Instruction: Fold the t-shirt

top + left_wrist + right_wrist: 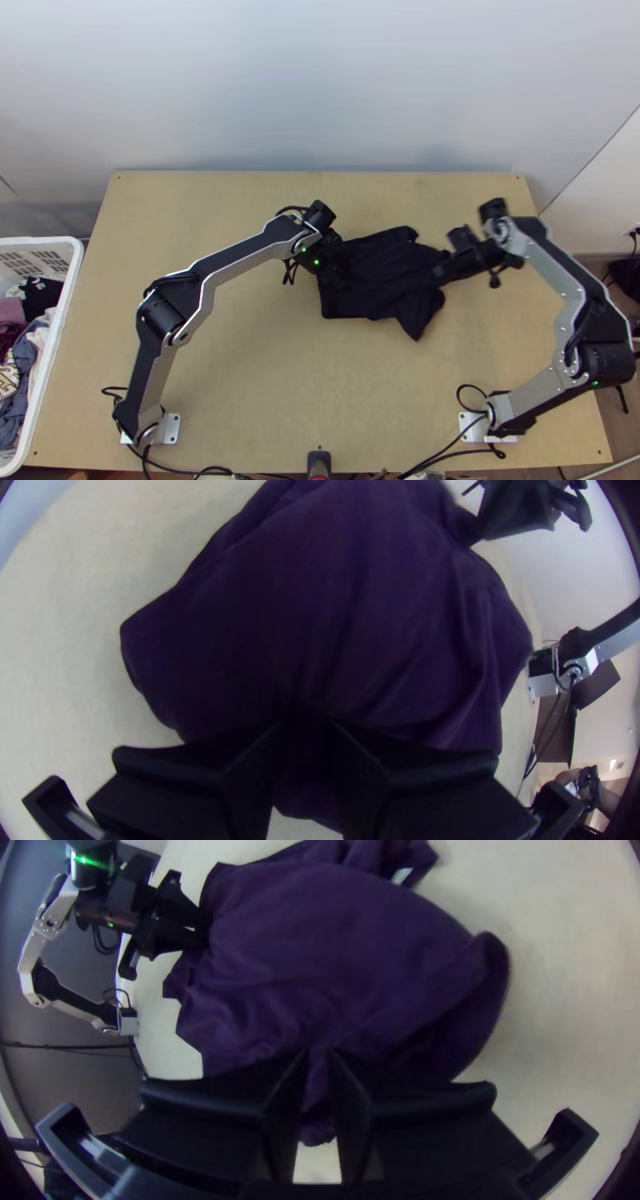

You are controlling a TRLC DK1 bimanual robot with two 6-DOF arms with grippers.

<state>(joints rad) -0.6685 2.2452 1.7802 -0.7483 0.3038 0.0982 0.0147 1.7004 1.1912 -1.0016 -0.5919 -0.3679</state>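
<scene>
The dark t-shirt [376,276] lies loosely spread and wrinkled in the middle of the table, its outline uneven. At its left side is my left gripper [338,278]; my right gripper [442,272] is at its right side. In the left wrist view, the left gripper [307,727] pinches gathered fabric of the shirt [347,613], with folds running out from the fingertips. Likewise the right gripper [320,1063] is shut on the shirt [320,953] in the right wrist view, and a small bunch of cloth pokes out between its fingers. Which parts they hold, I cannot tell.
A white basket [50,352] of mixed clothes stands beyond the table's left edge. Bare wooden table [280,384] surrounds the shirt. Black cables [448,454] run along the near edge, with a dark device [318,462] at its middle. A pale wall rises behind.
</scene>
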